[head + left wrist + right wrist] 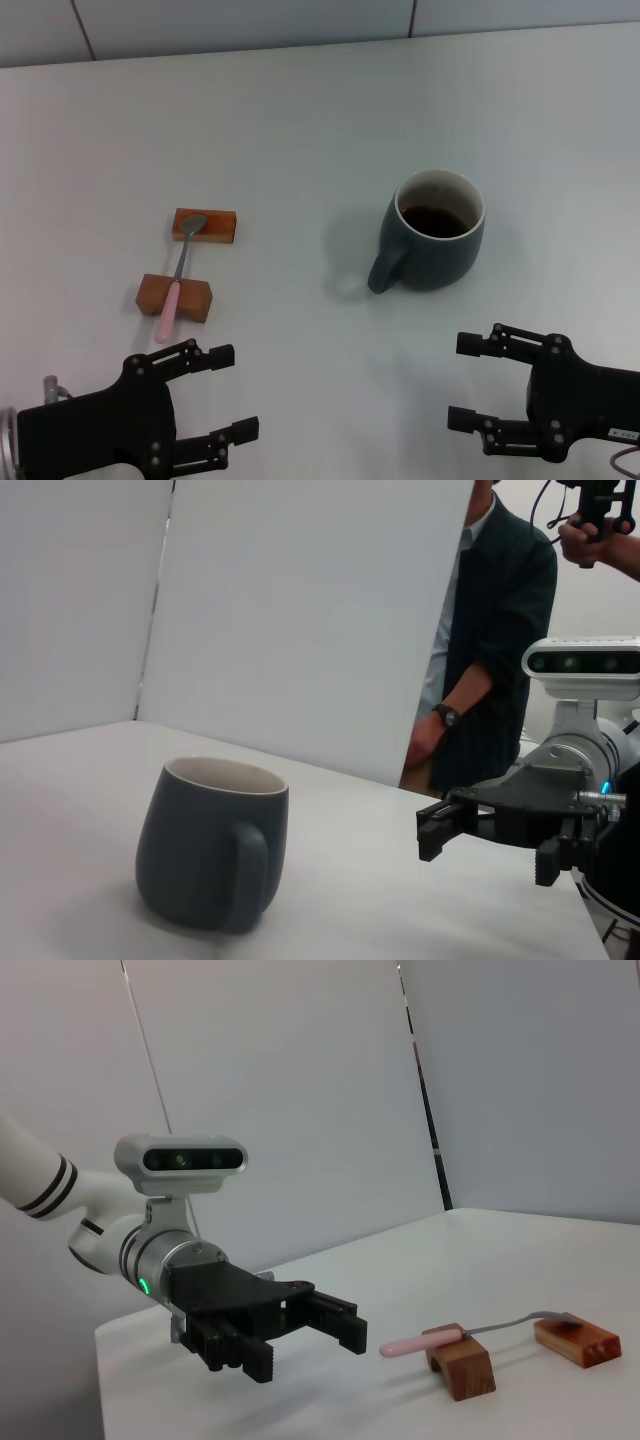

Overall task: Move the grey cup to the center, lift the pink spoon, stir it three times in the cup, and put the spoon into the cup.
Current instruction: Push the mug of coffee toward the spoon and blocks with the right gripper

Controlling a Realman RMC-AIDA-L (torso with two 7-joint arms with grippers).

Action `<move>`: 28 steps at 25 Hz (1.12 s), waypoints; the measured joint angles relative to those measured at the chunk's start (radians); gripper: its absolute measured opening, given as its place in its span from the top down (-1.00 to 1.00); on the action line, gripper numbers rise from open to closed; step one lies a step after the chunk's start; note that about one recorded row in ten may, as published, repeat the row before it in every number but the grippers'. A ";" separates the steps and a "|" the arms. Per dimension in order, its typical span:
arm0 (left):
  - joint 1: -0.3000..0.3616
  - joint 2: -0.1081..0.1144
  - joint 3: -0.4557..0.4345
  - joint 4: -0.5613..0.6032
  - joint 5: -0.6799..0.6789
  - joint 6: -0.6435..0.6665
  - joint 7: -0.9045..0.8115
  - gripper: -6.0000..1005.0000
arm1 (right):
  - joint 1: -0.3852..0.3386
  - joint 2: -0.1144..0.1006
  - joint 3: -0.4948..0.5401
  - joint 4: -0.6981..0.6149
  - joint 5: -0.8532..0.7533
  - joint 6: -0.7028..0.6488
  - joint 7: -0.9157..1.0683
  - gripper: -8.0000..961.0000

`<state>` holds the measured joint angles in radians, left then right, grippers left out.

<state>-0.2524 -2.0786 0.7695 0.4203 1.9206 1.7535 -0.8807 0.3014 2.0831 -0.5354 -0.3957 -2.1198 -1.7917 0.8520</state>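
The grey cup [433, 243] stands upright on the white table [300, 120], right of the middle, with dark liquid inside and its handle toward the near left. It also shows in the left wrist view [213, 846]. The pink spoon [179, 276] lies at the left across two orange-brown blocks, bowl on the far block, pink handle over the near one; the right wrist view shows it too [470, 1333]. My left gripper [233, 391] is open and empty near the front edge, below the spoon. My right gripper [462, 382] is open and empty near the front edge, below the cup.
The far orange-brown block [205, 225] and the near block [175, 296] hold the spoon off the table. White panels stand behind the table. A person [490, 640] stands beyond the table's edge in the left wrist view.
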 joint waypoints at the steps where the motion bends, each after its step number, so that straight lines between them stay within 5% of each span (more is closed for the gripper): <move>1: -0.002 0.000 0.001 -0.002 0.001 0.000 0.000 -0.59 | 0.000 0.000 0.000 0.000 0.000 0.000 0.000 -0.66; 19: -0.010 0.000 0.013 -0.005 0.001 -0.005 -0.001 -0.58 | -0.021 0.002 0.044 0.022 0.053 -0.022 -0.070 -0.53; 24: -0.012 0.000 0.013 -0.006 -0.001 -0.002 -0.001 -0.58 | -0.110 0.002 0.249 0.286 0.360 -0.031 -0.472 -0.50; 28: -0.018 0.000 0.013 -0.018 0.000 -0.004 0.003 -0.58 | -0.131 0.005 0.411 0.576 0.595 0.126 -0.943 -0.47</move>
<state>-0.2707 -2.0784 0.7823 0.4027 1.9202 1.7494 -0.8781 0.1704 2.0881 -0.1240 0.1803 -1.5244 -1.6660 -0.0913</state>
